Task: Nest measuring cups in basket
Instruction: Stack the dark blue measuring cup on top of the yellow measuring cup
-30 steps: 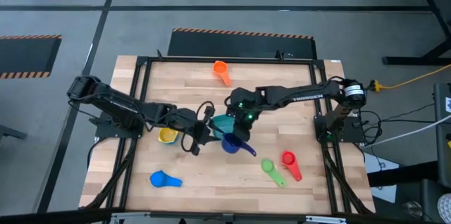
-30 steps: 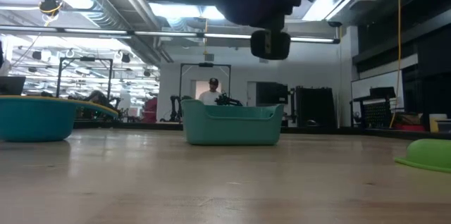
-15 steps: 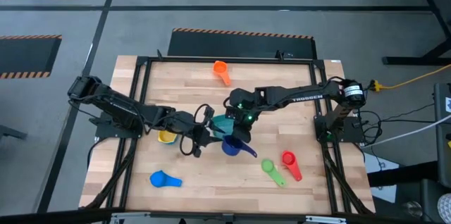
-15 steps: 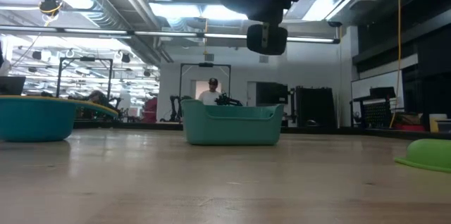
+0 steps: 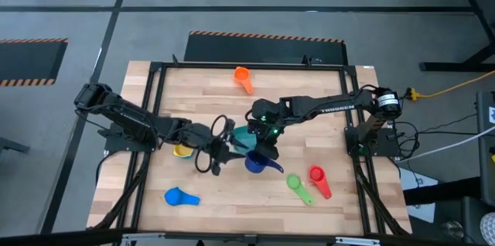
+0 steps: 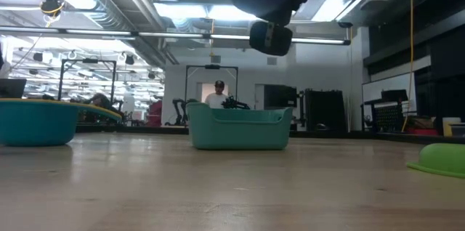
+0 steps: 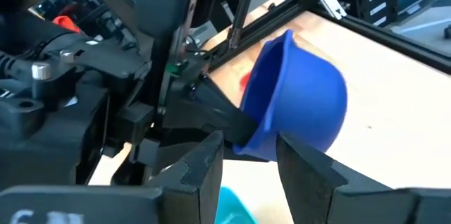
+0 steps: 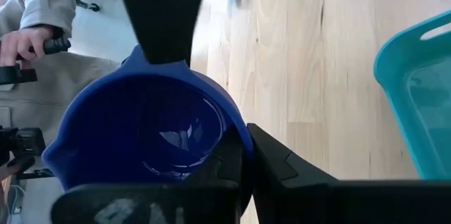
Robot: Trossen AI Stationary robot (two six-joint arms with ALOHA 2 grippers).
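Dark blue cup (image 5: 255, 161) is hanging just in front of the basket (image 5: 244, 137) — I'm pinching its rim in the right gripper (image 8: 243, 160); left gripper (image 7: 248, 164), fingers parted, is waiting close by. Next, I'm taking it with the left gripper.

The bench (image 5: 201, 83) is light wood with a black frame. The basket (image 6: 238, 131) is teal. At 12 o'clock sits an orange cup (image 5: 243, 79). Near the middle is a dark blue cup (image 5: 256, 162), and at 9 o'clock a yellow cup (image 5: 182, 151). At 5 o'clock lie a green cup (image 5: 297, 185) and a red cup (image 5: 318, 178). At 7 o'clock lies a light blue cup (image 5: 179, 196).
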